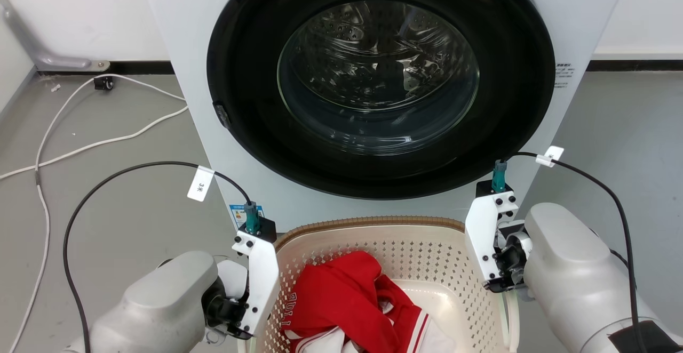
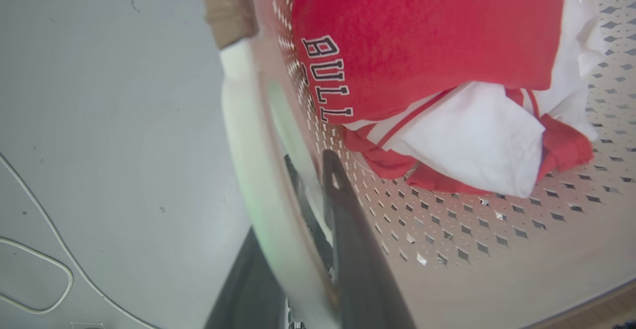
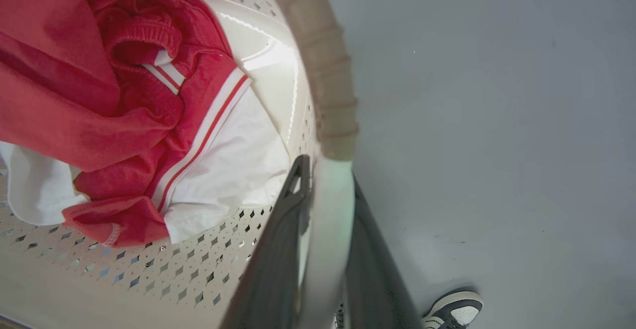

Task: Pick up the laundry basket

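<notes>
Laundry basket [image 1: 373, 223]: your left gripper [image 2: 308, 172] and right gripper [image 3: 328, 175] jaws each sit clamped across its white handles [image 3: 325, 229].

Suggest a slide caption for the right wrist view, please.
Right gripper, jaws either side of the laundry basket handle, red and white clothes inside.

- Right gripper [image 3: 328, 182]: two dark fingers astride the white handle [image 3: 328, 239], one inside the wall, one outside, both pressed against it.
- Laundry basket [image 3: 149, 269]: cream perforated wall under a brown woven-look rim [image 3: 330, 70].
- Red and white clothes [image 3: 74, 100]: bunched inside the basket.
- Grey floor [image 3: 497, 120]: a dark-and-white shoe [image 3: 454, 313] at the lower edge.
</notes>
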